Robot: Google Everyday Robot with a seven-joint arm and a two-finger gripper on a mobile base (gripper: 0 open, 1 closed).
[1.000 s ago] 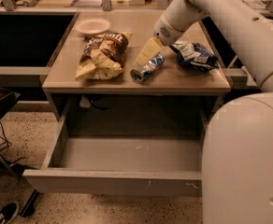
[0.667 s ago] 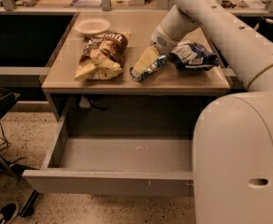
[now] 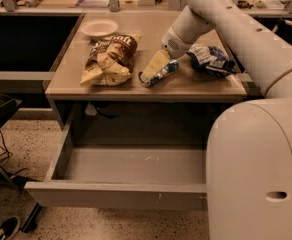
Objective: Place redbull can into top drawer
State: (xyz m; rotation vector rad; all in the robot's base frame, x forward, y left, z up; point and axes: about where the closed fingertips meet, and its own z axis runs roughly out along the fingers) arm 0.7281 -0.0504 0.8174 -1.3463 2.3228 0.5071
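Observation:
The redbull can (image 3: pixel 164 70), slim, blue and silver, lies on its side near the middle of the tan tabletop (image 3: pixel 196 86). My gripper (image 3: pixel 150 73) reaches down from the right and sits right at the can, its yellowish end lying over the can's left part. The top drawer (image 3: pixel 116 195) is pulled open below the table. Its grey inside is bare and its scuffed front panel faces me.
A brown chip bag (image 3: pixel 108 59) lies left of the can and a blue-and-white foil chip bag (image 3: pixel 209 59) lies to its right. A white bowl (image 3: pixel 99 28) stands at the back left. My white arm and body (image 3: pixel 258 169) fill the right side. A shoe (image 3: pixel 1 230) is on the floor.
My arm has swung a little left and lower over the table, and my body fills more of the right side. The can lies in about the same spot.

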